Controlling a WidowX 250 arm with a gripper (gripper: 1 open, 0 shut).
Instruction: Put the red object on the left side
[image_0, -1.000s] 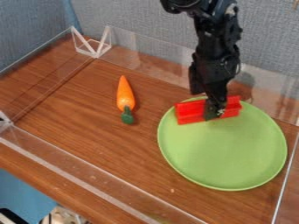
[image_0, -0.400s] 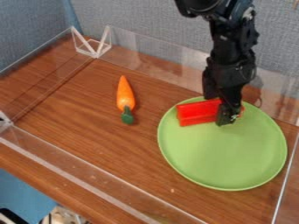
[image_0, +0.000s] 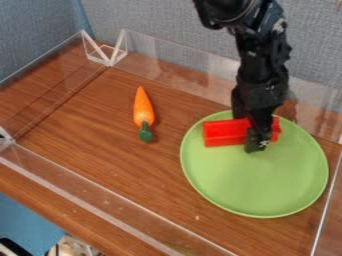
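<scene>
The red object (image_0: 222, 131) is a bright red elongated block lying on the far part of a green plate (image_0: 254, 190) at the right of the wooden table. My gripper (image_0: 254, 138) points steeply down over the block's right end. Its dark fingers stand open on either side of the block and hide part of it. The block rests flat on the plate and is not lifted.
An orange carrot (image_0: 143, 108) with a green tip lies on the wood left of the plate. A white wire stand (image_0: 104, 47) sits at the back left corner. Low clear walls (image_0: 80, 190) ring the table.
The gripper has moved slightly right and toward the front, still over the red object's right end. The block has turned slightly toward the front, and the carrot lies where it was.
</scene>
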